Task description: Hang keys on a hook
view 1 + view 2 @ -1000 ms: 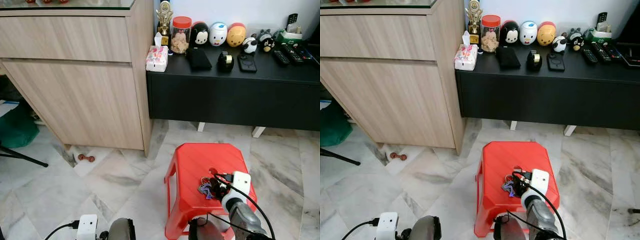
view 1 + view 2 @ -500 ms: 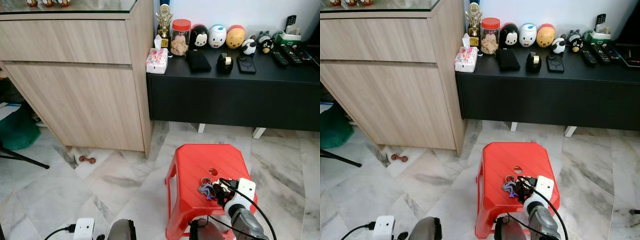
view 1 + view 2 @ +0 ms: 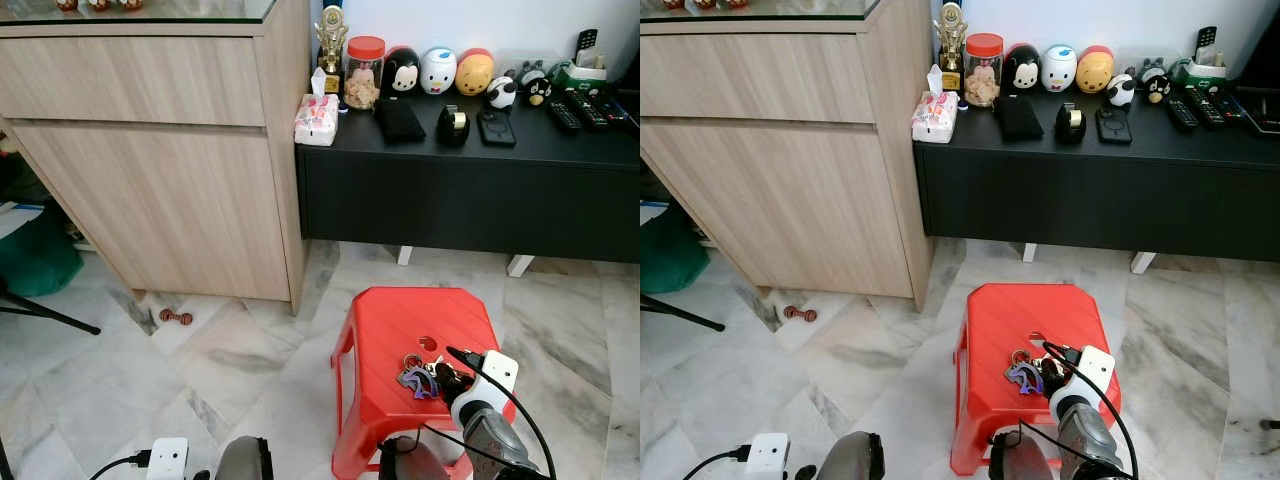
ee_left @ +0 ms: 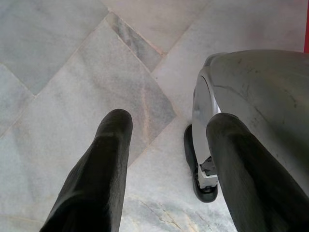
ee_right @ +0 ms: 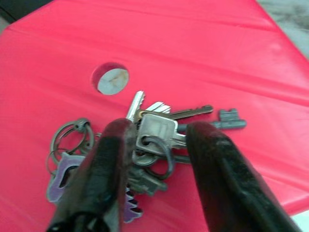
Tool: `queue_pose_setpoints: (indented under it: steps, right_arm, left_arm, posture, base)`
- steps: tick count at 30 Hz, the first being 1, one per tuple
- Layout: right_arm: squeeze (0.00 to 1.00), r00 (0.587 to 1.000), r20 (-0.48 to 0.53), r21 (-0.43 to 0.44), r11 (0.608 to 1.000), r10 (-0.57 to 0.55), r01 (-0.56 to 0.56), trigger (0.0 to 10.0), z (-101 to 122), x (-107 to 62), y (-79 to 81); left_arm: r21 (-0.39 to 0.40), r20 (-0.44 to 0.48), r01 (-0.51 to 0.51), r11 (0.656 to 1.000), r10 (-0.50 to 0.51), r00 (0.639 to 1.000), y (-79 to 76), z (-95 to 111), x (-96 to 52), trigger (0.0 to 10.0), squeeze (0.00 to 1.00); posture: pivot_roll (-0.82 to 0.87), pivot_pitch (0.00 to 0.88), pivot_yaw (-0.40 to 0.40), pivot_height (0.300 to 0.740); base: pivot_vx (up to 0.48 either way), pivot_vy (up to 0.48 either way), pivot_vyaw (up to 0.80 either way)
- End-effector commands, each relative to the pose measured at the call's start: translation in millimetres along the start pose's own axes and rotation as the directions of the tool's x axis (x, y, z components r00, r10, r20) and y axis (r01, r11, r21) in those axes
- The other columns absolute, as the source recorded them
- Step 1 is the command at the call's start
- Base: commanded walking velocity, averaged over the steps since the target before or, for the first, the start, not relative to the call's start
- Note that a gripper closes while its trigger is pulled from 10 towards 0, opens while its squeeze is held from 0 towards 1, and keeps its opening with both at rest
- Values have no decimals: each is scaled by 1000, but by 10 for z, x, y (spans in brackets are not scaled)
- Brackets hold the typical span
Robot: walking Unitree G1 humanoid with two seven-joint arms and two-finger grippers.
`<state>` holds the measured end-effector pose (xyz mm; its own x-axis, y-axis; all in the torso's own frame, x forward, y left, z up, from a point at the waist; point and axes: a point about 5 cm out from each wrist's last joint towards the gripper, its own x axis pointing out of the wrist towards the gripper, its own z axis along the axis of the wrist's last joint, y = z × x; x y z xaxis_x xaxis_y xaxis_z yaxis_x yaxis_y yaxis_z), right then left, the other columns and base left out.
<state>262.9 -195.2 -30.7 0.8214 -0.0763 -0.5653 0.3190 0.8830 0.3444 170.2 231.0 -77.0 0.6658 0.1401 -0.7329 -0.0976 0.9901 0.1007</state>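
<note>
Half a second back, sat a touch further over the red stool, right gripper nearer the round hole in the seat; now drawn back toward the body and lower in the head views, with the whole scene shifted a little as well, so part of that is camera motion. Keys unchanged on the seat, not lifted. Probably means the grasp is not yet made: lined up, nothing carried, and no hook visible anywhere in these views.

Right jaws apart, the two black fingers straddling the bunch. Between them: the square silver key head and the ring through it, roughly centred in the gap. Beyond the fingertips: key blades fanning out toward the hole. Beside and partly under one finger: the loose rings and the purple tag, outside the gap. Whether the fingers touch metal cannot be told.

Left gripper idle down by the marble floor, fingers apart, nothing between them but tile.

Likely next need: closing squarely on the key head and ring, since flat keys on smooth plastic may skate sideways.
</note>
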Motion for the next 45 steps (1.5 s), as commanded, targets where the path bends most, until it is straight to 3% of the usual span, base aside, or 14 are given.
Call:
queue_pose_setpoints:
  steps: [1,3,5,6,12,13,14,23,24,25,38,39,40,45]
  right_arm:
    - [0,1000,-8,18,1000,-16,17,0,-21,-13,-47]
    - [0,1000,-9,19,1000,-17,17,0,-28,-16,-50]
    - [0,1000,-9,21,1000,-17,17,2392,-35,-18,-49]
    - [0,1000,-11,21,1000,-18,18,10000,-40,-20,-50]
    - [0,1000,-28,39,999,-7,8,10000,-72,-25,-49]
    - [992,1000,-27,40,999,-1,2,10000,-71,-25,-44]
    - [1000,1000,-25,43,999,4,-3,10000,-68,-24,-39]
    - [1000,1000,0,39,999,-3,3,10000,-9,-12,-38]
    - [98,1000,4,32,999,-1,1,10000,-1,-11,-35]
    - [0,1000,4,30,1000,0,-1,10000,1,-10,-33]
    - [0,998,-27,50,997,54,-52,10000,-60,-6,58]
    - [0,998,-29,47,997,63,-62,6314,-68,-7,72]
    - [0,997,-31,45,996,74,-73,196,-75,-7,89]
    - [0,993,-42,33,994,106,-105,0,-122,-15,138]
  left_arm:
    - [-1,-6,-3,1000,3,1000,19,-28,-11,10000,0]
    - [0,-8,-2,1000,2,1000,19,-37,-14,10000,0]
    - [0,-11,0,1000,0,1000,19,-48,-18,10000,0]
    - [0,-13,0,1000,0,1000,19,-59,-21,10000,0]
    - [-1,-21,0,1000,0,1000,8,-90,-31,10000,0]
    - [-2,-21,1,1000,-1,1000,7,-91,-31,10000,0]
    - [-2,-21,1,1000,-1,1000,5,-93,-32,10000,0]
    - [-12,-27,1,1000,-2,1000,0,-105,-34,10000,0]
    - [-12,-26,2,1000,-3,1000,-1,-108,-35,10000,0]
    - [-12,-27,3,1000,-3,1000,-1,-111,-37,10000,0]
    - [-11,-52,8,1000,-9,999,-3,-224,-79,10000,0]
    - [-11,-54,9,1000,-10,998,-4,-230,-82,10000,0]
    - [-11,-56,10,1000,-11,998,-6,-235,-83,10000,0]
    - [-15,-58,16,1000,-16,998,-35,-259,-92,10000,0]
  posture:
    - [172,134,-23,615]
    - [171,138,-24,615]
    - [170,140,-25,615]
    - [170,141,-25,615]
    - [171,145,-25,615]
    - [171,146,-25,615]
    - [171,147,-26,615]
    - [167,168,-27,615]
    - [166,170,-26,615]
    - [165,174,-26,615]
    - [161,204,-28,615]
    - [160,205,-29,615]
    - [160,205,-29,615]
    - [159,220,-36,615]
  base:
    - [0,0,0]
    - [0,0,0]
    - [0,0,0]
    - [0,0,0]
    - [0,0,0]
    - [0,0,0]
    - [0,0,0]
    - [0,0,0]
    - [0,0,0]
    - [0,0,0]
    - [0,0,0]
    - [0,0,0]
    - [0,0,0]
    - [0,0,0]
